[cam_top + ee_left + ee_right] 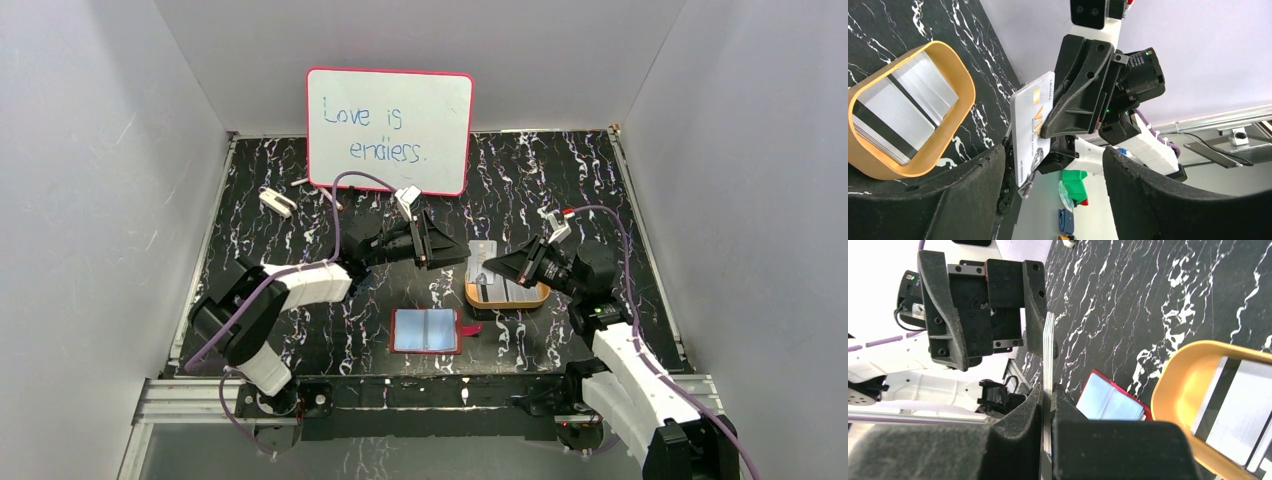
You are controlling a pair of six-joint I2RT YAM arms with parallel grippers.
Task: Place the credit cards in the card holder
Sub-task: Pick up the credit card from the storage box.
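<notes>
A thin stack of credit cards (1048, 365) stands edge-on in the right wrist view, with my right gripper (1048, 407) shut on it. In the left wrist view the front card (1030, 127) shows its printed face, pinched by the right gripper's black fingers (1083, 95). My left gripper (1053, 200) is open just in front of it, its pads wide apart. From above, the left gripper (440, 245) and right gripper (490, 268) meet nose to nose at the held cards (483, 252). The card holder (427, 331) lies open on the table, below and apart from both grippers.
An orange-rimmed tray (505, 298) with more striped cards (898, 110) sits under the right gripper. A pink-framed whiteboard (390, 130) leans on the back wall. A small white object (276, 202) lies at the back left. White walls close in the black marbled table.
</notes>
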